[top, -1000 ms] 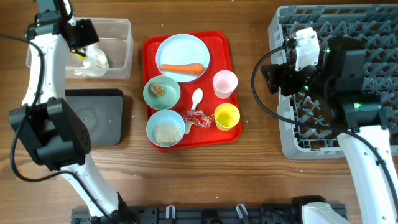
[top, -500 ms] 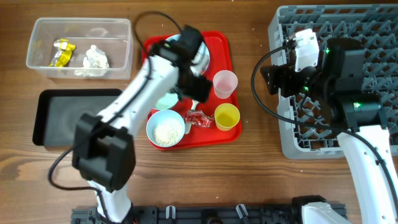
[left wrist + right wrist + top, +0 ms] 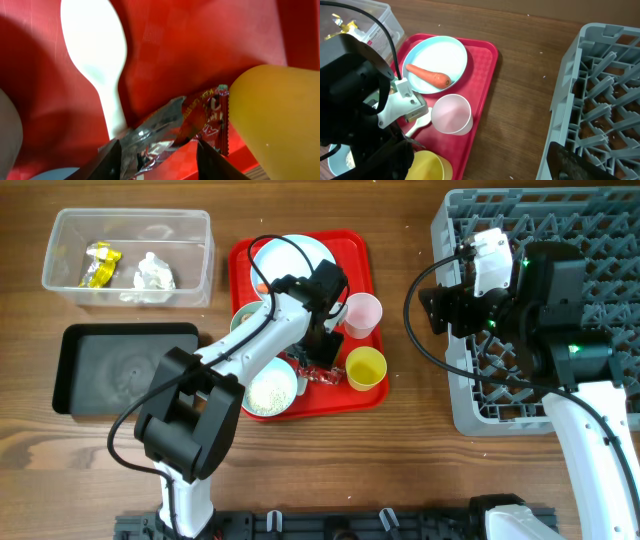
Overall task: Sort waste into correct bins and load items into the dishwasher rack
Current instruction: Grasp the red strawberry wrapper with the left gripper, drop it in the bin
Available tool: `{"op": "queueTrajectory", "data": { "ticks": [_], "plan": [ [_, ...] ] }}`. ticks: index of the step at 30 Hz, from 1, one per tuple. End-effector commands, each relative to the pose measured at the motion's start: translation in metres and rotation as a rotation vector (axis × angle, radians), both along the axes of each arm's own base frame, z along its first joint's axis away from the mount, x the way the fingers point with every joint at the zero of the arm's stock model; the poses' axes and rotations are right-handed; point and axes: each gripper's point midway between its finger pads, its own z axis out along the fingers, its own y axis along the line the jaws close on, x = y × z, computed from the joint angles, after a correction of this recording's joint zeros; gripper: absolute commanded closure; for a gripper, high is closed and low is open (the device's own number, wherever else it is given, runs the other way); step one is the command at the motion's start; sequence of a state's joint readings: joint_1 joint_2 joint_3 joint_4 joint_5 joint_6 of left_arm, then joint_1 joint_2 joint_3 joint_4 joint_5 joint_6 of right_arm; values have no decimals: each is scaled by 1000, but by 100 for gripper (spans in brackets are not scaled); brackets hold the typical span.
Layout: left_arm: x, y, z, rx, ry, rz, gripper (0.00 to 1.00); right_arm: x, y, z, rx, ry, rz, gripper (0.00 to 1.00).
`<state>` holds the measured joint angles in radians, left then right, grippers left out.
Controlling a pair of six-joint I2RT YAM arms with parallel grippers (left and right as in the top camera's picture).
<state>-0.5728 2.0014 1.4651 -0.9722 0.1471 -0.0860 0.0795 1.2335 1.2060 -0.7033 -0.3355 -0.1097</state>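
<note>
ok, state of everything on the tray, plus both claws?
left claw: open, straddling candy wrapper
right claw: open, empty
candy wrapper: crumpled, lying on tray
white spoon: lying flat on tray
pink cup: upright, empty
yellow cup: upright, empty
blue plate: holds a carrot

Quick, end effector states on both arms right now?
Left end effector: open, fingers either side of the candy wrapper, not gripping it.
Right end effector: open, holding nothing.
</note>
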Motion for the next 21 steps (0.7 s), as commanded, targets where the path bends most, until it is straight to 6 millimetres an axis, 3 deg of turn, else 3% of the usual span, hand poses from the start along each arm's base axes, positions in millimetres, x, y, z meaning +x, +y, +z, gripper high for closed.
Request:
{"op": "queueTrajectory", "data": {
  "ticks": [1, 4, 5, 7, 9, 11, 13, 15, 16, 17, 19, 21],
  "plan": [
    [-8, 9, -9, 33, 50, 38, 52, 3, -1, 4, 1, -5, -11, 12],
    [-12, 11, -21, 56, 85, 38, 56, 3, -1, 4, 1, -4, -11, 12],
    [-13, 12, -26, 64, 95, 38, 64, 3, -1, 3, 1, -4, -11, 12],
    [-13, 12, -33, 70, 104, 38, 96, 3, -1, 4, 1, -4, -11, 12],
    [-7, 9, -28, 59, 80, 39, 96, 3, -1, 4, 1, -5, -11, 12],
    [9, 1, 0, 27, 26, 44, 96, 4, -1, 4, 1, -7, -11, 12],
    [35, 9, 42, 44, -81, 71, 96, 4, -1, 4, 1, -6, -11, 12],
    [75, 54, 94, 154, -259, 219, 96, 3, -1, 4, 2, -6, -11, 12],
    [101, 95, 121, 205, -365, 340, 96, 4, -1, 4, 2, -8, -11, 12],
    [118, 123, 133, 210, -420, 417, 96, 4, -1, 4, 1, -8, -11, 12],
    [159, 198, 140, 191, -511, 634, 96, 4, -1, 4, 2, -7, -11, 12],
    [189, 266, 132, 164, -565, 792, 96, 4, -1, 4, 2, -7, -11, 12]
  ]
}}
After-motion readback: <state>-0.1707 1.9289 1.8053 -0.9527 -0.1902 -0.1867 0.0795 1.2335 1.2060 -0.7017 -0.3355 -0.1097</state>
